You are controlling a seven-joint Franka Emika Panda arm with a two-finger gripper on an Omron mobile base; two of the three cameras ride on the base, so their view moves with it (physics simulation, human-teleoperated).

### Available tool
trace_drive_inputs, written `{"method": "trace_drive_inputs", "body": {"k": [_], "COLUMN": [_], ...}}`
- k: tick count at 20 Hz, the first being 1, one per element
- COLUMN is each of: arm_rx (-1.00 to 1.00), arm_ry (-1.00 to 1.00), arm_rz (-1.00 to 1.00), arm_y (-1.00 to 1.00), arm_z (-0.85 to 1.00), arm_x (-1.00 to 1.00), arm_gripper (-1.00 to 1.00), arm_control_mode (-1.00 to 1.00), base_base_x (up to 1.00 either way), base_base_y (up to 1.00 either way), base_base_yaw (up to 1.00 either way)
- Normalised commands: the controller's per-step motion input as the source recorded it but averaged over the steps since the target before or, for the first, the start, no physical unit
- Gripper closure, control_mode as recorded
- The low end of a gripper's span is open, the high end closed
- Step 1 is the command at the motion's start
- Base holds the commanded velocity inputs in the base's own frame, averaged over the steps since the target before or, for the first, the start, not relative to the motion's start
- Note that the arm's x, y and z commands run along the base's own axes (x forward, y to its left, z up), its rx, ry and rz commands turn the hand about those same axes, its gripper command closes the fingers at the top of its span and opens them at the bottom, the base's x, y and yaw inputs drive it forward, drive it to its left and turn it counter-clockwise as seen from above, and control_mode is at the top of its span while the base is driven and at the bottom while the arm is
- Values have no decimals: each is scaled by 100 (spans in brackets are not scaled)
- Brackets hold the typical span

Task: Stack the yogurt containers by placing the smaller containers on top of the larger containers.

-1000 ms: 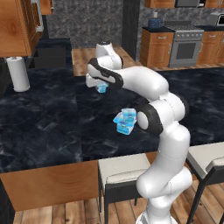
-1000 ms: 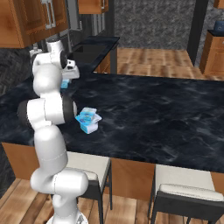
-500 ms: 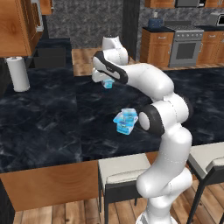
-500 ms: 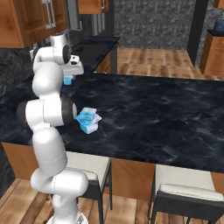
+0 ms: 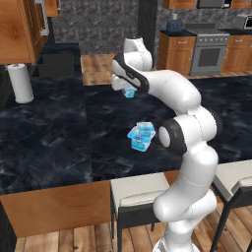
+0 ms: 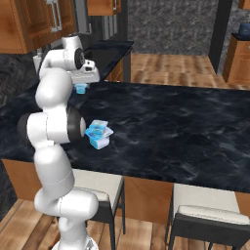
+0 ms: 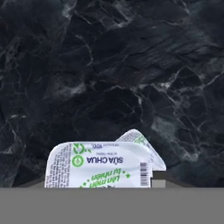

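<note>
Gripper point(image 5: 129, 91) was clamped on a small yogurt tub point(image 5: 130, 92), held above the black marble counter point(image 5: 59, 133) (white lid point(image 7: 103, 168) sat right at the fingertips). Stacked tubs point(image 5: 141, 136) rested on counter, nearer the base, apart.

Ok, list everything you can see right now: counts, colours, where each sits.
Stacked yogurt tubs: two, light blue, white lids, on the counter beside the arm's elbow.
Small yogurt tub: one, light blue, held in the gripper above the counter.
Counter: one, black marble.
Paper towel roll: one, white, far left of counter.
Stools: two, pale seats, below the counter's near edge.
Stove: one, steel, background.
Gripper: one, closed on the small tub.
</note>
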Motion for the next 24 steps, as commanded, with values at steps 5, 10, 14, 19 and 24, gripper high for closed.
{"method": "trace_drive_inputs", "body": {"k": [5, 10, 14, 19, 24], "arm_rx": [-1, 0, 0, 0, 0], "arm_ry": [0, 0, 0, 0, 0], "arm_rz": [-2, -1, 0, 0, 0], "arm_y": [-29, -25, -16, -13, -8], "arm_z": [0, 0, 0, 0, 0], "arm_x": [-12, -14, -11, -16, -23], "arm_gripper": [100, 100, 100, 100, 100], "arm_control_mode": [-100, -100, -100, -100, -100], "base_base_x": [0, 0, 0, 0, 0], "base_base_y": [0, 0, 0, 0, 0], "base_base_yaw": [0, 0, 0, 0, 0]}}
